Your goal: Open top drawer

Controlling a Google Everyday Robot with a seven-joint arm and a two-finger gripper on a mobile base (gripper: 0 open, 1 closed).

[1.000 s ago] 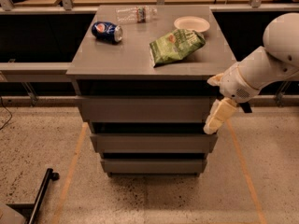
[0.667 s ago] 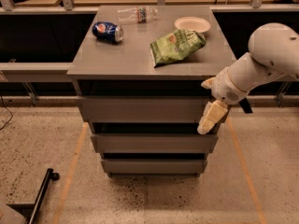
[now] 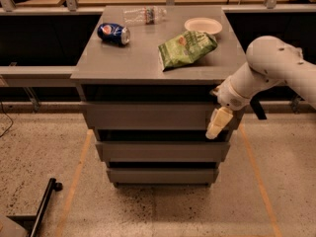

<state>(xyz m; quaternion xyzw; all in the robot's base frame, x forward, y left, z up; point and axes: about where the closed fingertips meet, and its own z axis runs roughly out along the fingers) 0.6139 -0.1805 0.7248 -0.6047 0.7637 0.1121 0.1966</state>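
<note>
the top drawer (image 3: 148, 116) looked unopened; the gripper (image 3: 218, 124) hung at its right end, open and gripping nothing.

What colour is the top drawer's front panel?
The top drawer is plain matte grey, camera view; the gripper is at its right end.

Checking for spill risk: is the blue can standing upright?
No, the can lies on its side; the gripper hangs at the right end of the top drawer.
</note>
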